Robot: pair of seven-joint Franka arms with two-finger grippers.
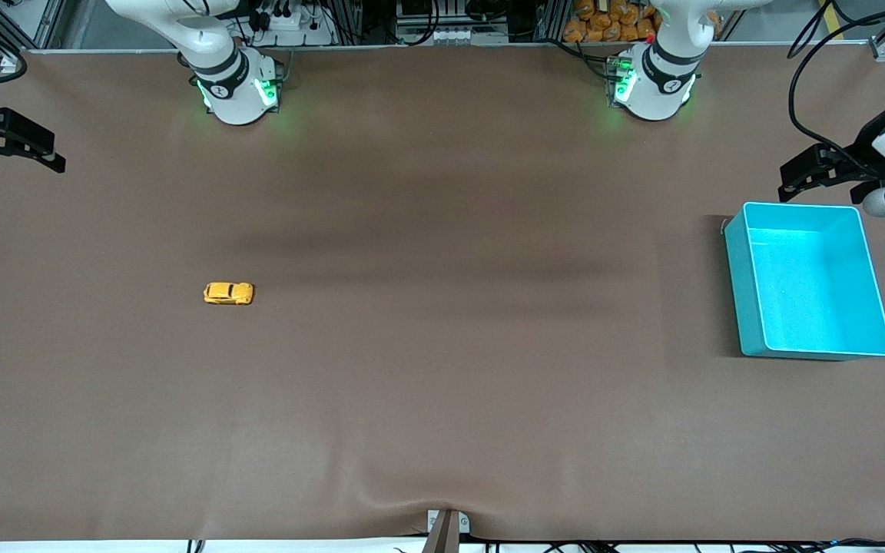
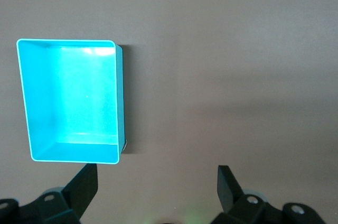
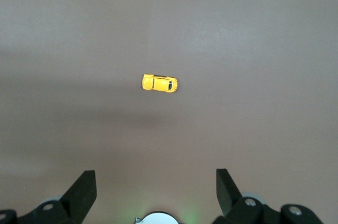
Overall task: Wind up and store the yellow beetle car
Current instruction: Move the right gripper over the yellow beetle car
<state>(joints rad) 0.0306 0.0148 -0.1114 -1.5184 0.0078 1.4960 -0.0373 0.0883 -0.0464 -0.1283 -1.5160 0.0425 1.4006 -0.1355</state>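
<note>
I see a brown matte table (image 1: 442, 384); an open turquoise plastic bin (image 1: 750, 299) sits near the left arm's edge. Left gripper (image 1: 819, 173) and right gripper (image 1: 16, 150) hang released above opposite edges. The tiny yellow beetle car (image 1: 228, 293) lies toward the right arm's end.

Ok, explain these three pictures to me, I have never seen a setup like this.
Two white robot arms stand at a brown table. The big picture looks down from a high camera facing them; the other two come from cameras on the arms' wrists. The right gripper hangs open above the yellow beetle car, a tiny toy on its wheels toward the right arm's end. The left gripper hangs open near the turquoise bin, which holds nothing, at the left arm's end. Neither gripper holds anything.
</note>
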